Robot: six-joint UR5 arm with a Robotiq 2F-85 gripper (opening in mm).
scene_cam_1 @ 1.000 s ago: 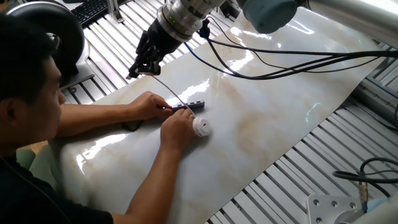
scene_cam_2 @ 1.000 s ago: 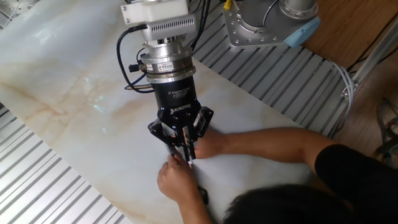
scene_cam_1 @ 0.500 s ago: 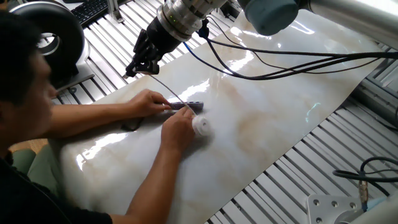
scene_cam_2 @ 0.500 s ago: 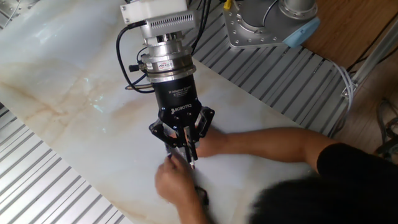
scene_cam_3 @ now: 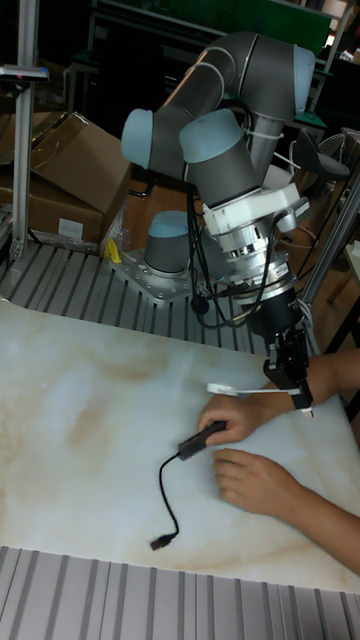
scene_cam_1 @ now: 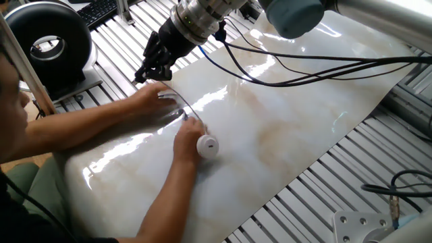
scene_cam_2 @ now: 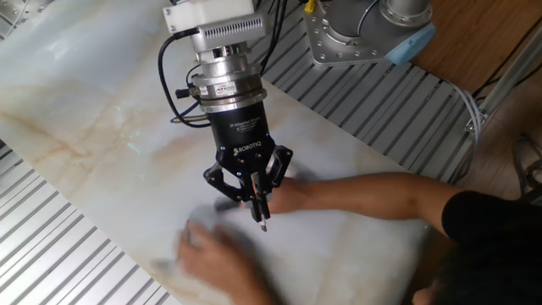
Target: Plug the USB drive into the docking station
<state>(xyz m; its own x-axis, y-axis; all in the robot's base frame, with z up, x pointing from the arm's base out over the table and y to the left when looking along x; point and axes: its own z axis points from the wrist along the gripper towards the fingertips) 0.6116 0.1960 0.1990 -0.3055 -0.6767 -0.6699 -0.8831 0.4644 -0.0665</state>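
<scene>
While the gripper (scene_cam_2: 257, 210) hangs above the marble table (scene_cam_1: 297, 128) with its fingers pinched on the white cable's small plug, the USB drive (scene_cam_1: 207, 146) lies at its 5 o'clock beside a person's hand (scene_cam_1: 187, 138). In the tall view the docking station (scene_cam_3: 203, 438) rests under that same hand (scene_cam_3: 232, 416).

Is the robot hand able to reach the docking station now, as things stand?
Probably not cleanly. In the tall view a person's hand rests on one end of the docking station, close to the robot hand, which looks shut on the USB drive's plug.
</scene>
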